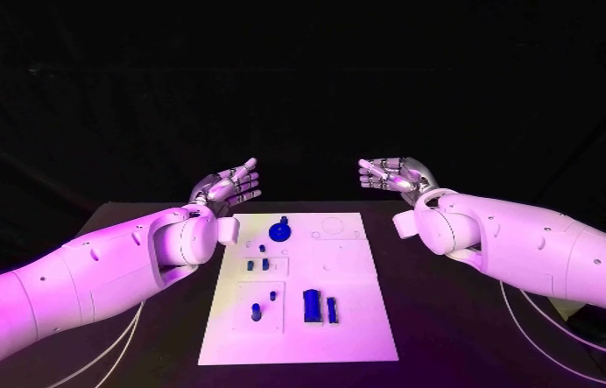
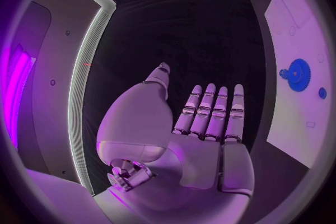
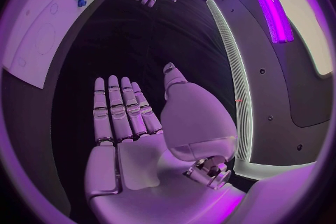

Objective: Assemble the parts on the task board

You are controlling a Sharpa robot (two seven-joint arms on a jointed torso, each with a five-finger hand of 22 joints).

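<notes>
White and flat, the task board lies in the middle of the black table, its long side running from six o'clock to twelve o'clock in the head view. Blue parts sit on it: a round gear near the far left corner, at about eleven o'clock from the board's middle; two small pegs just below it; and toward the near end a pair of upright blocks with a smaller piece to their nine o'clock side.

Both arms are raised beyond the board's far edge, well apart from it. The left hand hangs at about eleven o'clock from the board, thumb up, fingers stretched out straight and side by side, holding nothing. The right hand hangs at about one o'clock, likewise spread and empty. The two hands face each other across a gap, not touching.
</notes>
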